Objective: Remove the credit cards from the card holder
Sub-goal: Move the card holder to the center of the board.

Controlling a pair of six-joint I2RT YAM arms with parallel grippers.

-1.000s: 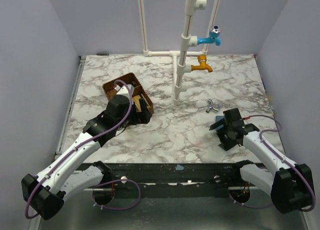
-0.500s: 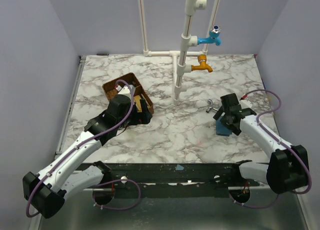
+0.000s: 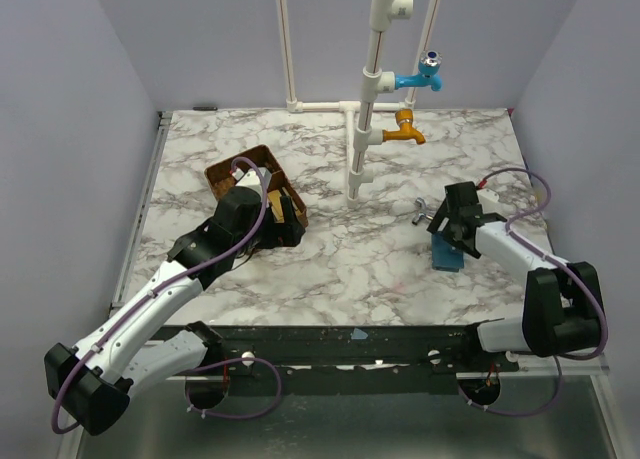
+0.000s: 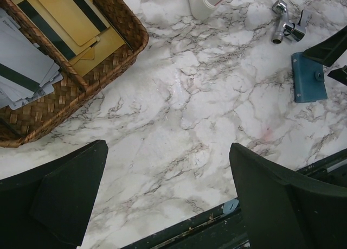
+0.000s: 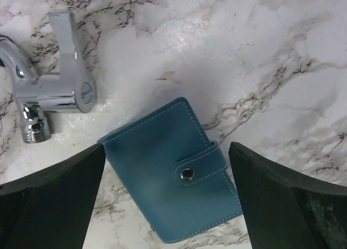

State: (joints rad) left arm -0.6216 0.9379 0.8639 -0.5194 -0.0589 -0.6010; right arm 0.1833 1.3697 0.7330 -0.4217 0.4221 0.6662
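Observation:
The blue card holder (image 5: 173, 197) lies flat on the marble, closed by a snap strap; any cards inside it are hidden. My right gripper (image 5: 165, 151) is open and hovers just above it, one finger on each side, touching nothing. In the top view the holder (image 3: 449, 255) lies just near of the right gripper (image 3: 455, 225). My left gripper (image 4: 168, 151) is open and empty above bare marble, next to the brown tray (image 4: 108, 64). Grey-white cards (image 4: 24, 64) lie in one tray compartment. The holder also shows far right in the left wrist view (image 4: 309, 78).
A chrome tap fitting (image 5: 51, 97) lies just beyond the holder, also in the top view (image 3: 424, 213). Yellow cards (image 4: 70, 16) fill the tray's other compartment. A white pipe stand (image 3: 360, 169) with blue and orange taps rises at the back centre. The table's dark front edge (image 4: 227, 211) is near.
My right gripper has moved away from the near edge, towards the tap fitting, uncovering the blue holder in the top view. The left arm has hardly moved.

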